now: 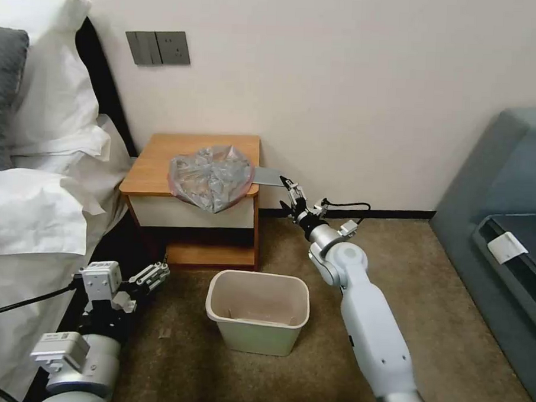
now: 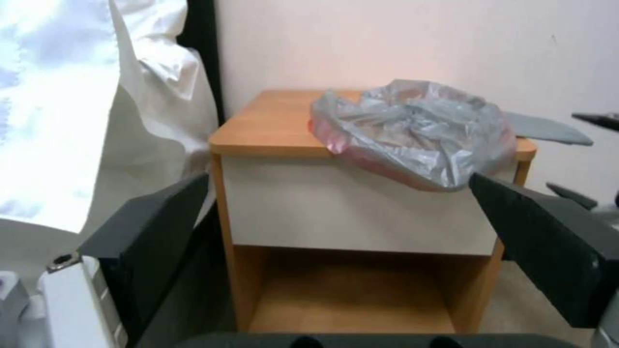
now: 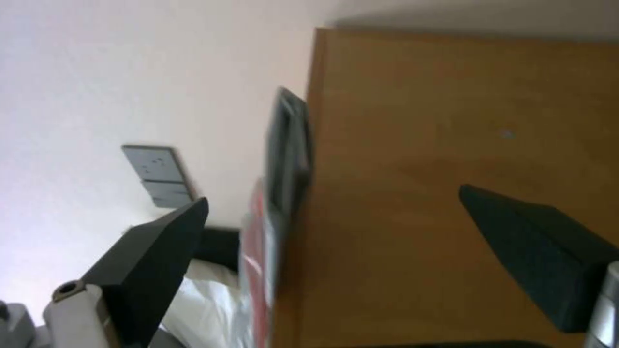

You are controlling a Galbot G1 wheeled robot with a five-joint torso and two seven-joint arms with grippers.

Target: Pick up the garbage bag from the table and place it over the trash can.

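The garbage bag (image 1: 210, 176) lies crumpled on the table (image 1: 163, 155), its grey film hanging a little over the front edge above the white drawer. In the left wrist view the garbage bag (image 2: 413, 130) sits on the right half of the table (image 2: 274, 123). The trash can (image 1: 257, 310) stands on the carpet in front of the table with its mouth upward. My right gripper (image 1: 289, 194) is open beside the table's right side, just short of the bag; its view looks along the table's side (image 3: 451, 193). My left gripper (image 1: 155, 274) is open, low by the bed, facing the table.
A flat grey object (image 1: 269, 175) sticks out from the table's right edge, near the right fingertips. The bed with white sheets (image 1: 37, 203) is close on the left. A grey sofa (image 1: 505, 193) stands at the right. Open carpet lies around the trash can.
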